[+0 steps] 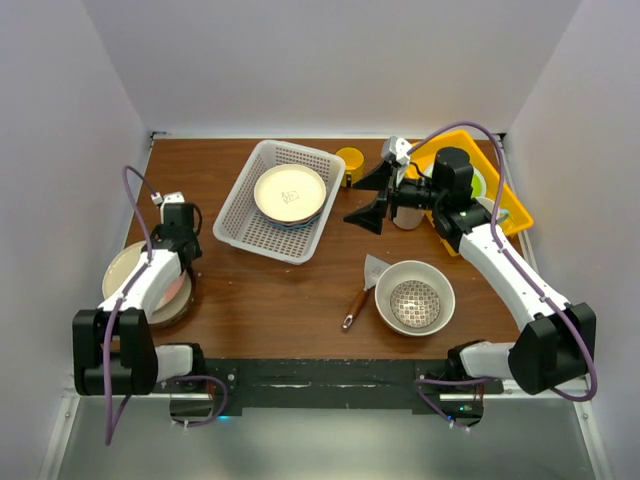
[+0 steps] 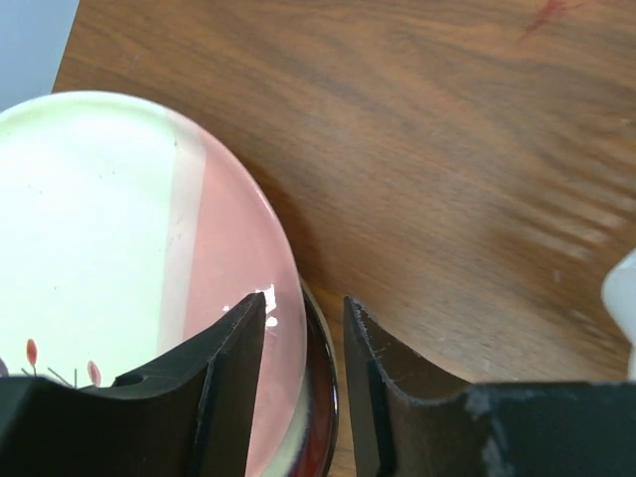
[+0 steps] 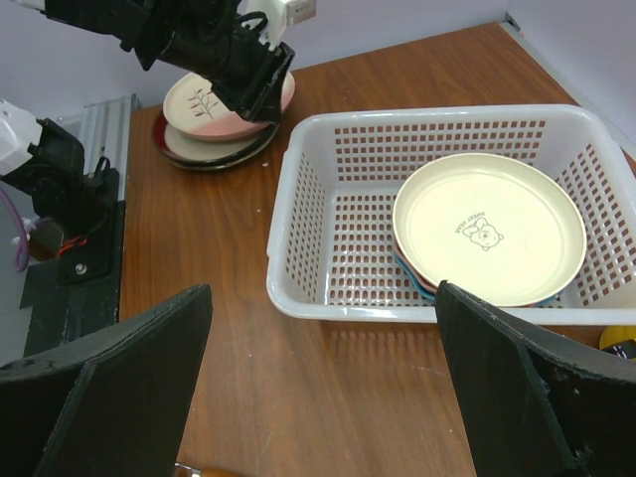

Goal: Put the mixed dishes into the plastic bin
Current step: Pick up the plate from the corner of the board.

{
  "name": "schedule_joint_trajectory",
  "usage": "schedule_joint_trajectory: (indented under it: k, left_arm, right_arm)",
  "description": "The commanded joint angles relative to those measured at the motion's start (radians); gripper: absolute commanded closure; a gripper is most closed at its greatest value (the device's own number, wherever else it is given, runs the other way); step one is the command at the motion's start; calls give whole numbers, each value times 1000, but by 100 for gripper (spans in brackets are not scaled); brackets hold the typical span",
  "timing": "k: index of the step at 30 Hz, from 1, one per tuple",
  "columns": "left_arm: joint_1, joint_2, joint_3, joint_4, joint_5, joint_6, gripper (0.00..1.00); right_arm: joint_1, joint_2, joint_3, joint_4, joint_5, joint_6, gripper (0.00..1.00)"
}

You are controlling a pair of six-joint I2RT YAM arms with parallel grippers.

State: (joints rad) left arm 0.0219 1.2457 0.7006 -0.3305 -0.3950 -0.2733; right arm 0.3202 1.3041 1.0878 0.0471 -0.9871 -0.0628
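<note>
Left gripper (image 2: pixel 303 320) sits at the plate stack (image 3: pixel 214 129) well left of the plastic bin (image 1: pixel 240 215). Its jaws are narrowly apart and straddle the top plate (image 2: pixel 109 229) at the rim, likely to pinch and lift it; no clamp visible yet. Right gripper (image 3: pixel 323 293) hangs spread wide and empty just right of the bin, probably keeping clear. Cream plate (image 1: pixel 290 192) lies inside the bin. Large bowl (image 1: pixel 413 297), near-right of the bin, is not yet binned.

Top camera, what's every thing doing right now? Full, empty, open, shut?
plastic bin: holds stacked plates, cream plate on top.
left end effector: partly open, fingers either side of the left plate stack rim.
right end effector: wide open, empty.
large cream bowl: upright, empty, with a patterned bottom.
yellow mug: upright, outside the bin.
spatula: lying flat beside the bowl.
</note>
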Motion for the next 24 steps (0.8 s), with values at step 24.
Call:
schedule_joint_trajectory:
  k: [24]
  left_arm:
    - [-42,166,106,-102,-183,-115,74]
  right_arm:
    - [-1,-22,-3,39,-15,3,2]
